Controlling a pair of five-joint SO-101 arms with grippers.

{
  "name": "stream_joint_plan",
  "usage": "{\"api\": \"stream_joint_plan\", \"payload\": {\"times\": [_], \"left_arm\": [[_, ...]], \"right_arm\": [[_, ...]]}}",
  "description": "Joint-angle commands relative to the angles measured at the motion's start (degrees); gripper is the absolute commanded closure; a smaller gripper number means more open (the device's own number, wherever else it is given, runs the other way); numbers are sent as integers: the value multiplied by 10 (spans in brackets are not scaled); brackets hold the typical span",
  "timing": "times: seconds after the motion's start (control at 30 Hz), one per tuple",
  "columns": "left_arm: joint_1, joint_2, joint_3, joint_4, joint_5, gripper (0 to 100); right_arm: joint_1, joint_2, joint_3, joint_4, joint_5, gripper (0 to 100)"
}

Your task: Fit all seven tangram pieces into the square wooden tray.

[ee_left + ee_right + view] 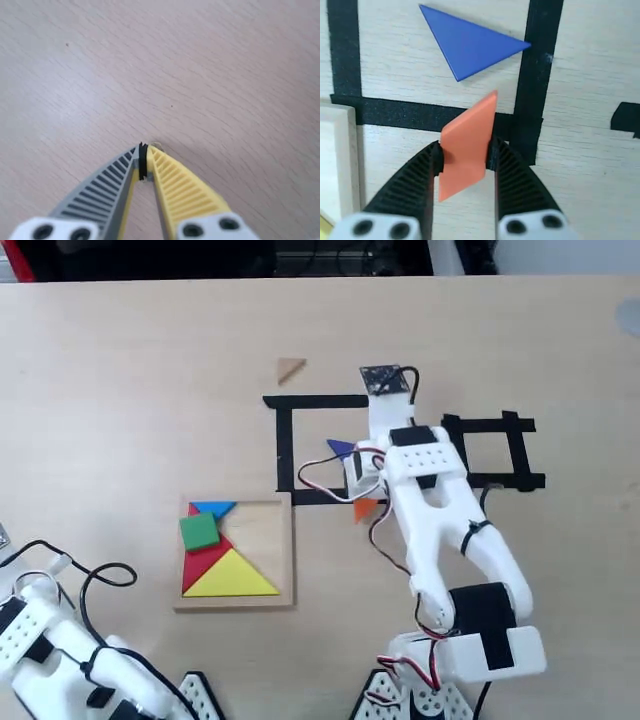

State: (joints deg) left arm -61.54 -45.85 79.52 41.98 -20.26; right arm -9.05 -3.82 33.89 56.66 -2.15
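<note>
Right wrist view: right gripper [464, 149] clamps an orange piece [467, 125] between its two fingers, narrow grip on the slanted flat slab. The piece hangs over a line of black tape [395, 112]; can't tell if it touches the counter [590, 175]. Just beyond the tape lies a blue triangle [470, 45], flat, inside the taped square and apart from the orange piece. A tray [340, 150] corner sits just beside the tape. High view: the tray's bare part is on its right side, and its left side holds a light blue triangle [212, 507], green square [199, 532], red triangle [200, 562] and yellow triangle [232, 578], packed together. A wooden triangle [291, 368] lies past the taped square, well apart from the tray. Left wrist view: left gripper [143, 162] has its tips closed together with nothing between them, over bare counter.
</note>
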Motion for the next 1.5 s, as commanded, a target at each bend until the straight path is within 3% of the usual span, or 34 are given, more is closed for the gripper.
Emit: {"api": "stream_joint_plan", "payload": {"times": [0.0,0.3,0.47,1.1,1.3,1.47], "left_arm": [[2,-9,-1,-7,6,970],[4,-9,-1,-7,6,970],[4,-9,-1,-7,6,970],[4,-9,-1,-7,6,970],[4,-9,-1,-7,6,970],[4,-9,-1,-7,6,970]], "right_arm": [[2,-11,9,-18,-4,987],[83,-16,10,-18,41,988],[83,-11,10,-13,-10,986],[55,-15,8,5,-7,986],[-13,-11,26,0,112,986],[-21,0,27,-19,161,974]]}}
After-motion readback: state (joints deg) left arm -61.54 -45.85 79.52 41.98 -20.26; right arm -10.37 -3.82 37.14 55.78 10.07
